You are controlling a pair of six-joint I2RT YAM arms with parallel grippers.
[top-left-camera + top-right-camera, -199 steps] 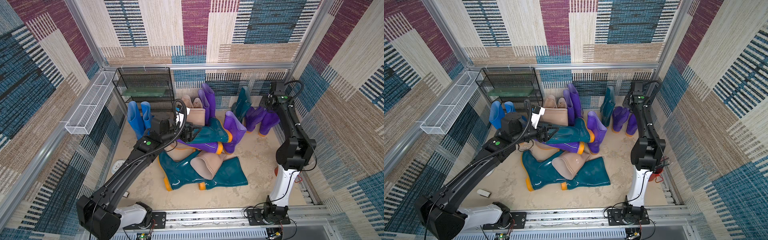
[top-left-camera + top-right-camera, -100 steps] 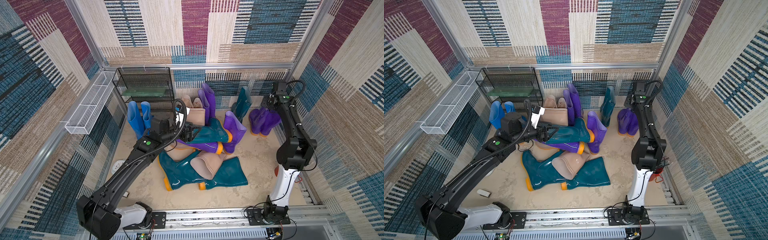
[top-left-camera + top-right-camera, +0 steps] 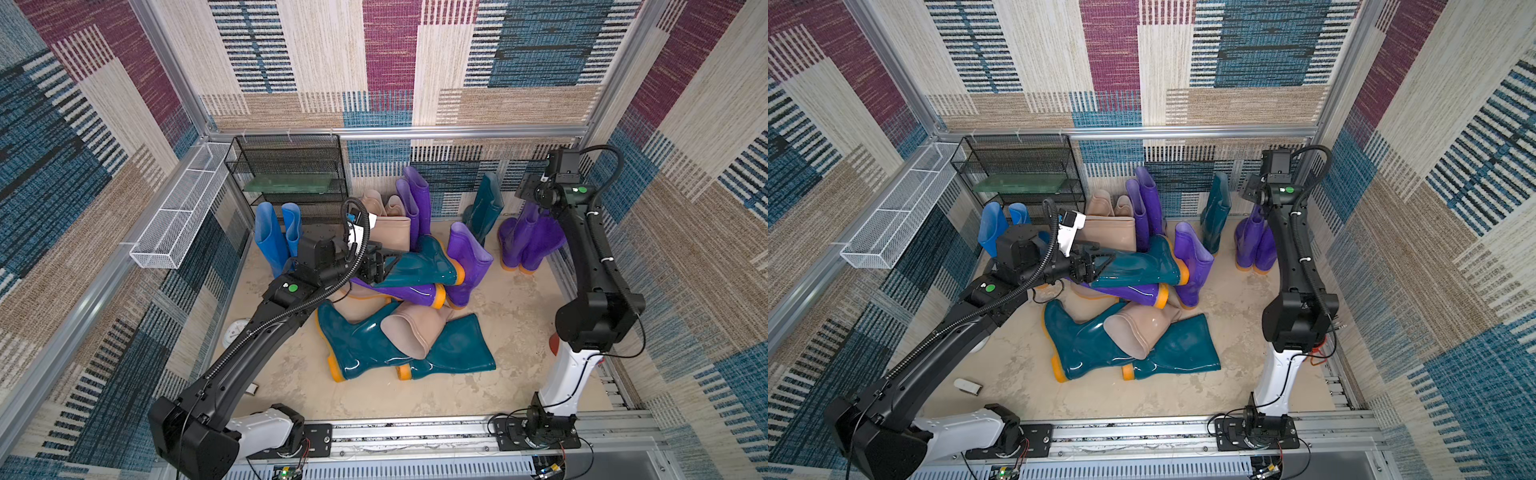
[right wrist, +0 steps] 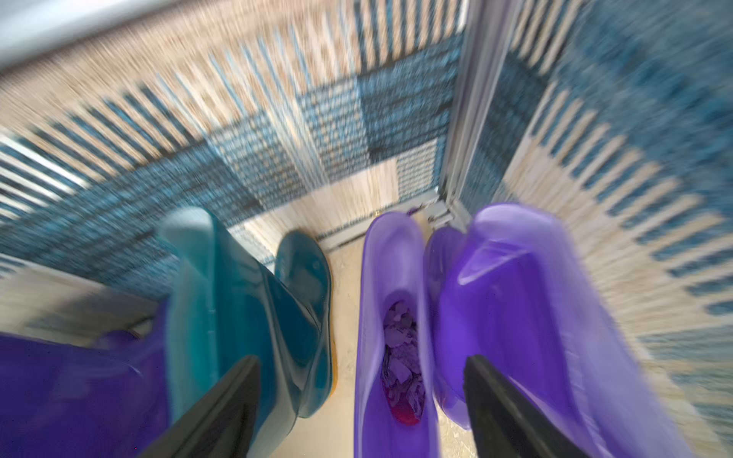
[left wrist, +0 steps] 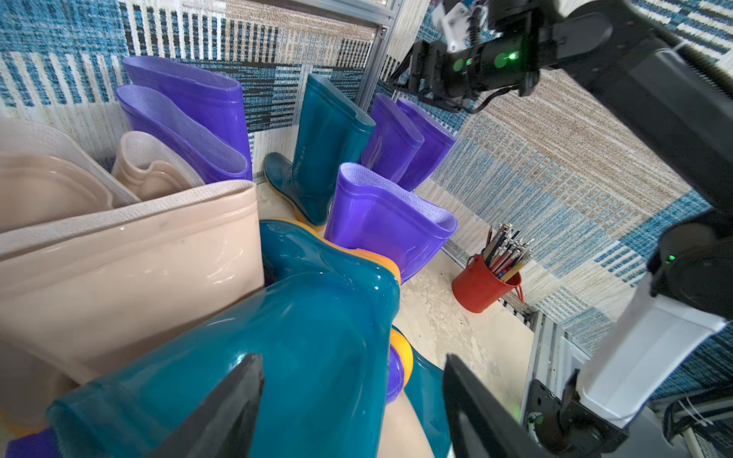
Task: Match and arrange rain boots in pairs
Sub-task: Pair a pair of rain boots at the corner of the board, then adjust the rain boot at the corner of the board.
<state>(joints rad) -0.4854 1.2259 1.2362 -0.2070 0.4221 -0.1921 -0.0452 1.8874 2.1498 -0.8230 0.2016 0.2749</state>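
The stained beige floor (image 3: pixel 519 299) carries the black mesh rack (image 3: pixel 291 166) in a back corner, with two blue boots (image 3: pixel 268 239) standing just beside it. Well out from the rack two teal boots (image 3: pixel 361 345) lie flat, and a purple pair (image 3: pixel 525 245) stands in the back corner opposite the rack

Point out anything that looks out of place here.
Mid-floor, two teal boots lie on their sides with a beige boot across them; a red pencil bucket sits by the right arm's base.

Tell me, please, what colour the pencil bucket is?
The bucket is red; left wrist view shows it best.
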